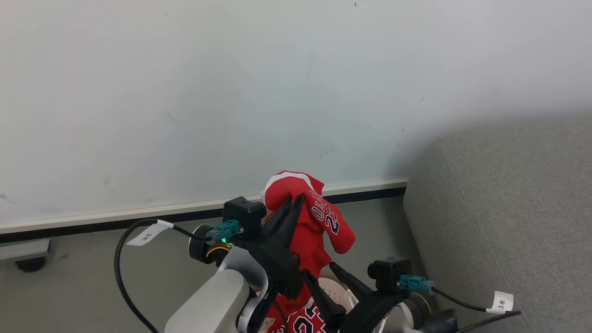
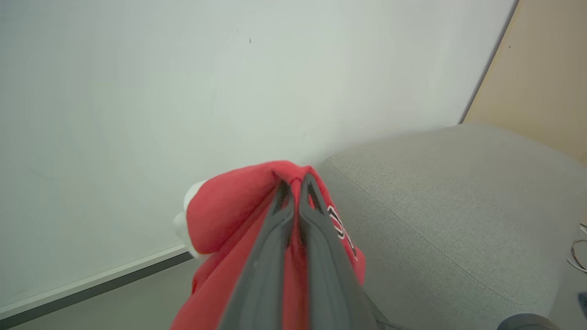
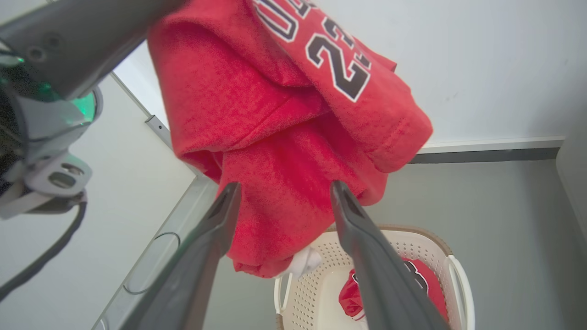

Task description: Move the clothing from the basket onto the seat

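The left end effector [image 1: 296,203], pinched shut on a fold of the red "23" jersey [image 1: 319,222], holds it aloft above the basket [image 3: 458,284], the grey seat [image 1: 508,208] lying to its right, while the right end effector [image 3: 285,185] gapes wide and empty beneath the hanging cloth.

Red jersey [image 1: 319,222] with black-and-white 23, bunched, hanging aloft, pinched by the left hand [image 2: 296,183], cream perforated basket [image 3: 302,298] at its 6 o'clock holding another red garment [image 3: 426,284], grey seat [image 1: 508,208] at 3 o'clock
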